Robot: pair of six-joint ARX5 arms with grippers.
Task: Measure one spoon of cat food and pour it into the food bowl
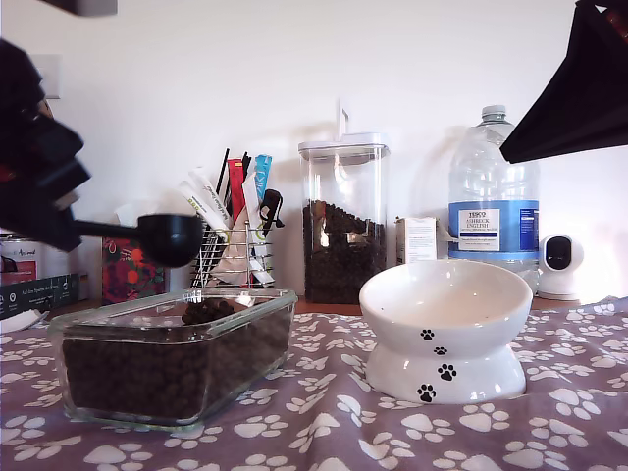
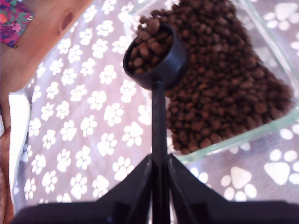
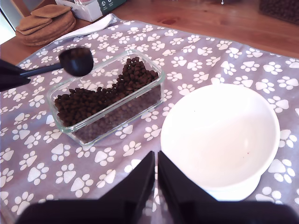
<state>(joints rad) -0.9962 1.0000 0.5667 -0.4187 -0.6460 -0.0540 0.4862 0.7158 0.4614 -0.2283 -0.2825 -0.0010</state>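
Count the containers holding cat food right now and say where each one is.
3: the spoon held over the glass dish on the cloth, and the tall canister behind, by the wall. The food bowl is empty.

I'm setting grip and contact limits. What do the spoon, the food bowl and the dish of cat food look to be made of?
The spoon: black, matte, probably plastic; thin moulded handle, dull sheen.
The food bowl: white and glossy with printed paw marks, likely glazed ceramic; bright highlights on the rim.
The dish: clear with thick greenish edges, apparently glass; the cat food shows through its walls.
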